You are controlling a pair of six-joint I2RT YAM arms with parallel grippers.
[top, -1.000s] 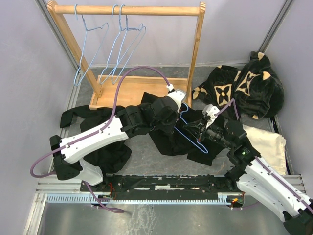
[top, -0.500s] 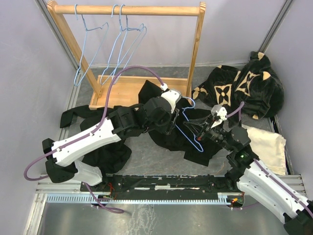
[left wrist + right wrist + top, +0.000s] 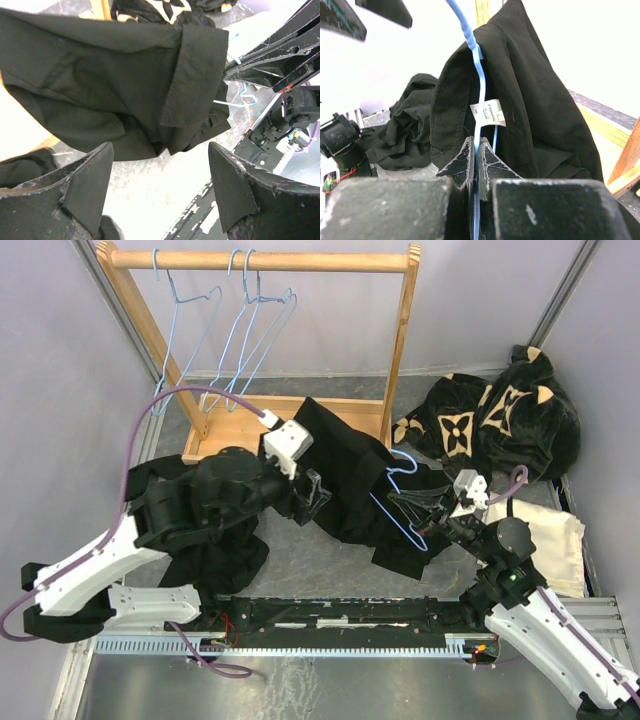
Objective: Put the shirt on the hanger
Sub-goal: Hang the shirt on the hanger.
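The black shirt [image 3: 345,465] hangs over the light-blue wire hanger [image 3: 392,512] in the middle of the table, and its lower part lies on the surface. My right gripper [image 3: 412,504] is shut on the hanger's wire [image 3: 479,115] just below the collar, where the shirt's white tag [image 3: 490,112] shows. The hanger's hook [image 3: 402,462] sticks out of the cloth. My left gripper [image 3: 312,495] stands open just left of the shirt [image 3: 100,85], with nothing between its fingers [image 3: 87,185].
A wooden rack [image 3: 260,260] at the back carries several light-blue hangers [image 3: 240,330]. A black plush garment with tan flowers [image 3: 500,420] lies at the back right, with a cream cloth [image 3: 548,530] in front of it. Another black garment [image 3: 215,555] lies under the left arm.
My left gripper has opened, let go of the shirt and drawn back to the left. The right gripper has shifted right with the hanger, and the shirt now drapes towards the rack's base.
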